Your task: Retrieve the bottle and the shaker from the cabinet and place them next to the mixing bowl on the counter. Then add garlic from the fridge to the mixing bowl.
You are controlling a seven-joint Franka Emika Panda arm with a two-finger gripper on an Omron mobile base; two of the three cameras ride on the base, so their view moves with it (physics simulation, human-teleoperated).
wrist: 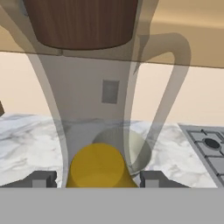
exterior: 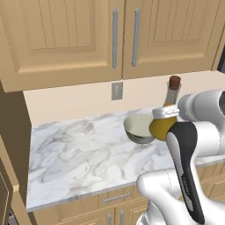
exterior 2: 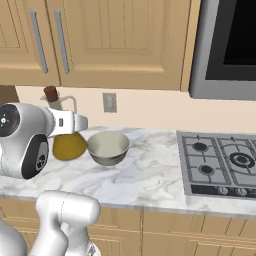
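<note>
**Bottle in my claw in front of the bowl**

My claw [wrist: 92, 179] pinches the bottle [exterior: 166, 118], a finger on either side of its neck above the yellow liquid; its brown stopper [exterior: 175, 81] stands upright at the top; the flask's round base is over the counter [exterior: 79, 154], well in front of the back edge, whether touching I cannot tell; the mixing bowl [exterior: 138, 128] sits farther back behind it on the marble; a hob [exterior 2: 220, 162] lies well apart toward the counter's far end; panelled cabinets [exterior: 66, 39] hang above.

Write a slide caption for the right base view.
Tool holds the bottle in front of the mixing bowl on the marble counter.
</note>
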